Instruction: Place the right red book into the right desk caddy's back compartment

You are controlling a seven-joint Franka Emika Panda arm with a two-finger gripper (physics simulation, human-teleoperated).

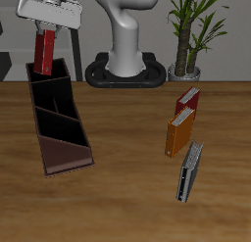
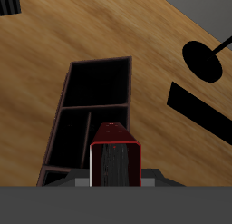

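My gripper is shut on the right red book, a bright red hardcover held upright. The book's lower end hangs just above the back compartment of the right desk caddy, at or slightly over its tall rear walls. The caddy is a long dark-brown box with slanted dividers, lying at the table's back with its low sloped end toward the front edge. In the wrist view the book's top edge shows in front of the caddy's open sections.
A darker red book, an orange book and a thin grey book stand in a row across the table. The robot base and a potted plant are at the back.
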